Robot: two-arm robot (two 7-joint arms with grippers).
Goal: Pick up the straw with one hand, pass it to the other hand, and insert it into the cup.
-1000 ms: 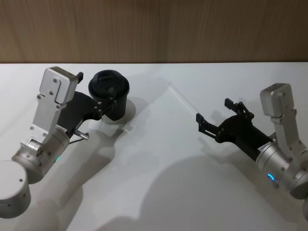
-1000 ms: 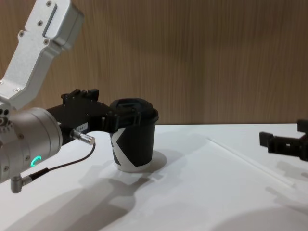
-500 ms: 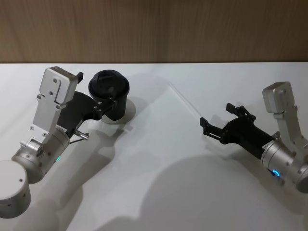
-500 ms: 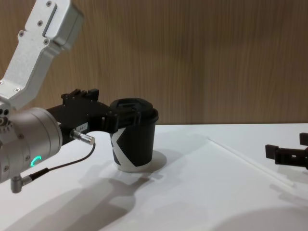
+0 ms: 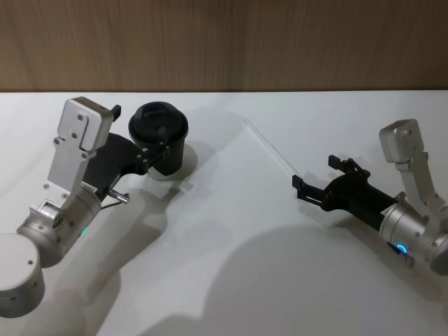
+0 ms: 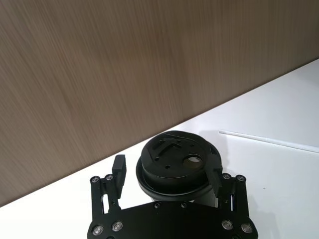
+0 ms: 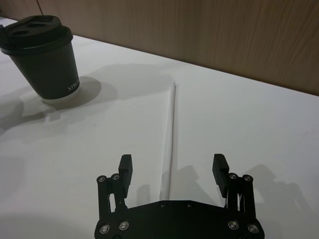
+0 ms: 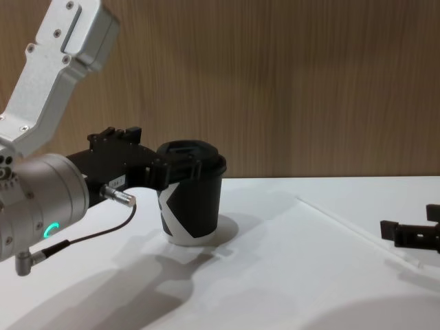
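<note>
straw (image 5: 269, 145) flat on tabletop (image 5: 231, 231), well right of cup (image 5: 158, 126) | right hand (image 5: 316, 173) spread, straddling its near end | left hand (image 5: 140, 129) spread around cup | straw likely light, slick, crushable; pinch gently near end

Item 1. Long, thin, straight white plastic straw (image 5: 269, 145): flat on the white table (image 5: 224, 210), upper centre-right of the head view, slanting down to the right. Its lower end lies between the spread fingers of the right gripper (image 5: 316, 173), untouched.

Item 2. Small black paper cup (image 5: 168, 150), black plastic lid, white angular mark, white base rim: upright, upper left of the head view. The black two-finger left gripper (image 5: 141, 128) straddles the lid, jaws apart.
</note>
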